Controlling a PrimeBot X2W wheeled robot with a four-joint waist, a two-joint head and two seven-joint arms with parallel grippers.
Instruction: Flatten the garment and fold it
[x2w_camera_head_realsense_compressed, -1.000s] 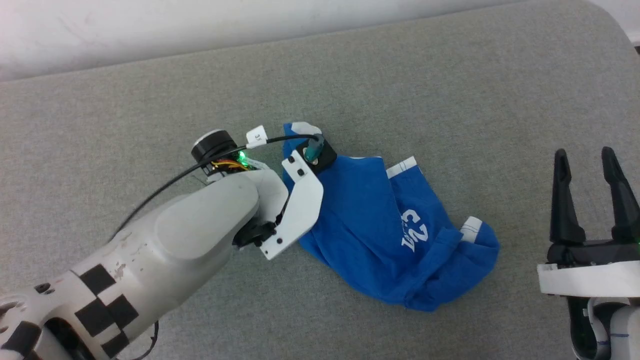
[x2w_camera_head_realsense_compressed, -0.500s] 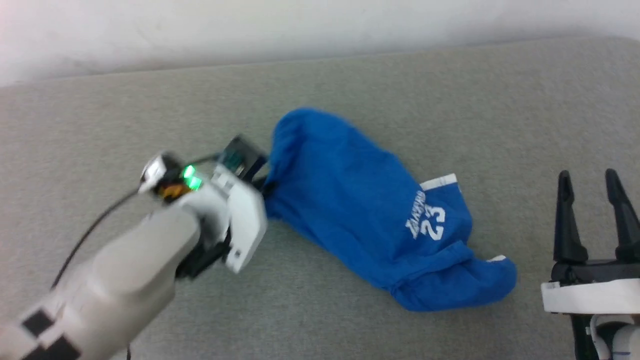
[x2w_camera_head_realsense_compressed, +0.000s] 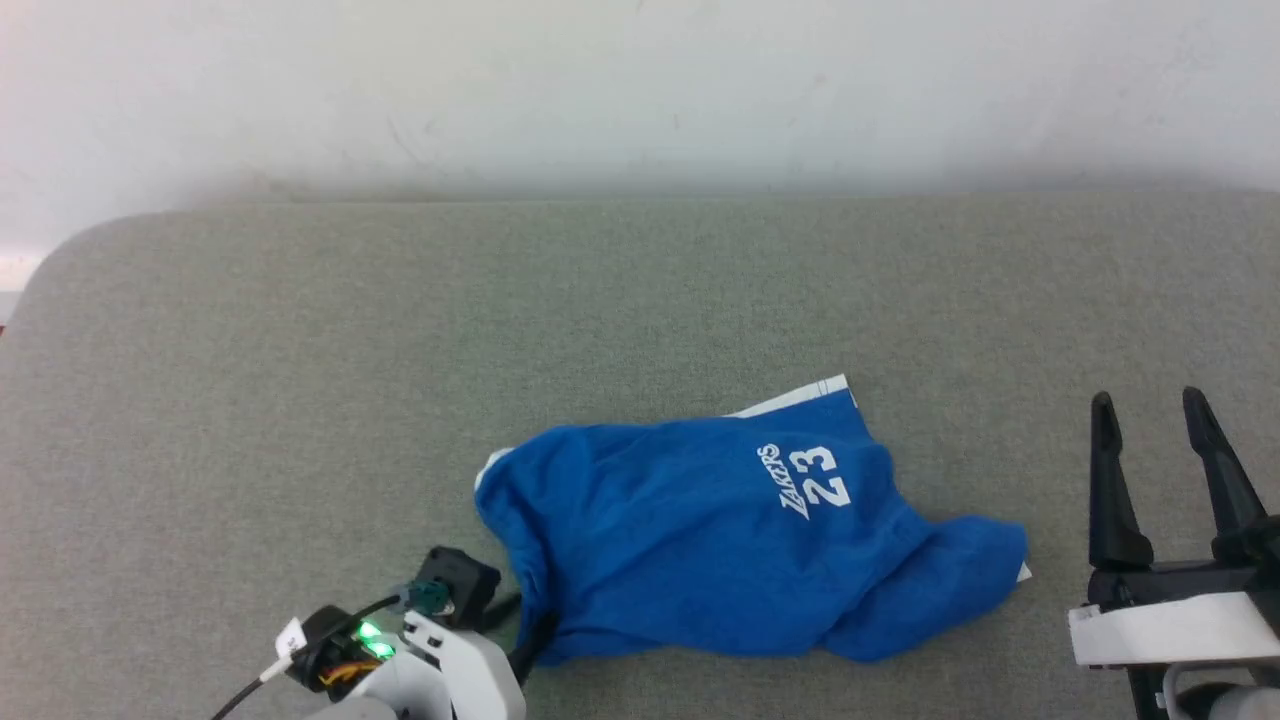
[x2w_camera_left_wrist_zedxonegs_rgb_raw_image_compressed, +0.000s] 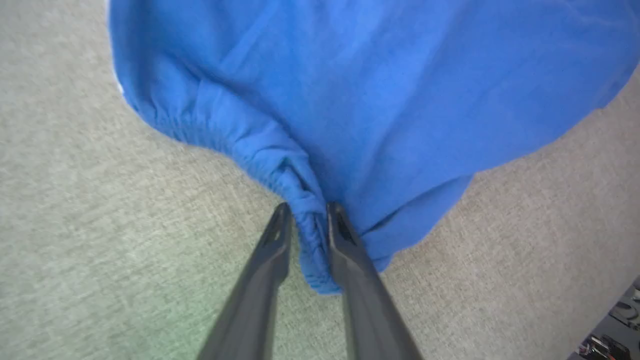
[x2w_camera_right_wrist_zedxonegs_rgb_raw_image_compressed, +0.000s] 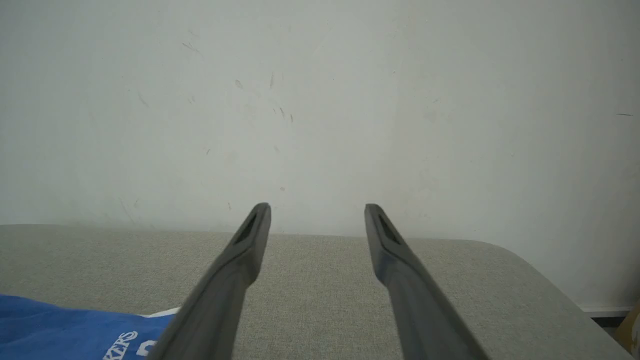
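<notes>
My left fingers (x2w_camera_left_wrist_zedxonegs_rgb_raw_image_compressed: 306, 220) are pinched on the gathered waistband (x2w_camera_left_wrist_zedxonegs_rgb_raw_image_compressed: 225, 130) of the blue shorts (x2w_camera_head_realsense_compressed: 700, 540), with a bunched fold of cloth squeezed between the two tips. From the head view, that grip sits at the shorts' near left corner, low at the bottom edge, beside my wrist with its green light (x2w_camera_head_realsense_compressed: 372, 640) and black cable (x2w_camera_head_realsense_compressed: 250, 690). The shorts lie crumpled on the table (x2w_camera_head_realsense_compressed: 300, 400), a little right of its middle. The white print (x2w_camera_head_realsense_compressed: 810, 480) faces up and a strip of white hem trim (x2w_camera_head_realsense_compressed: 795, 398) shows along the far edge. Their right end trails toward my right fingers (x2w_camera_head_realsense_compressed: 1147, 400) but stops short of them. Those fingers are spread wide and hold nothing. They point toward the far edge of the table, with bare surface between them and the shorts. Nothing else lies on the table around the shorts. The table is covered in grey woven fabric and has rounded corners. A plain pale wall (x2w_camera_head_realsense_compressed: 640, 90), lightly scuffed, rises right behind its far edge.
</notes>
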